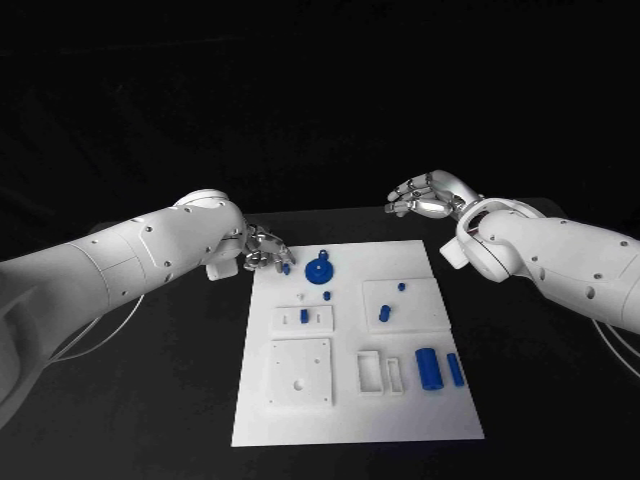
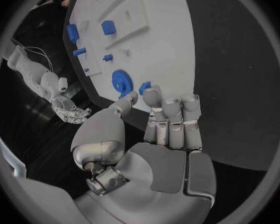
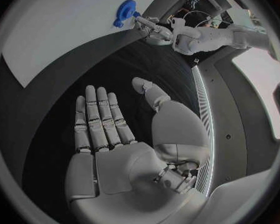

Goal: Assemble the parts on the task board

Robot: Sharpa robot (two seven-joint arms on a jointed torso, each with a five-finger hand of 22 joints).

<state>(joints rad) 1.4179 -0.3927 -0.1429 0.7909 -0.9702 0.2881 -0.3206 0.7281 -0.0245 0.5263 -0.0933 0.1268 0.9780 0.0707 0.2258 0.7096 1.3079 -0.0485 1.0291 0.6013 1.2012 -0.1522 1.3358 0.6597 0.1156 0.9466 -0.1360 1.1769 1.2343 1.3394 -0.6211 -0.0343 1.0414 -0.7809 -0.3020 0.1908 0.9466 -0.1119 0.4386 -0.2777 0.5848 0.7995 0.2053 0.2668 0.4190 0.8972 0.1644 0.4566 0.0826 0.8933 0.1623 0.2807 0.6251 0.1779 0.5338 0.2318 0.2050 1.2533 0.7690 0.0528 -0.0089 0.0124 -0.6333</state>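
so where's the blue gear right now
In the head view the blue gear lies on the far end of the task board, left of its middle, just right of the left robot hand, which reaches for a small blue part.

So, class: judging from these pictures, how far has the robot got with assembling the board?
Early on. Done: small pegs already stand in the white blocks of the board. Under way: the left robot hand reaches for a small blue part beside the gear. Left: two blue cylinders lie loose near the board's front, and the right robot hand hangs open off the board.
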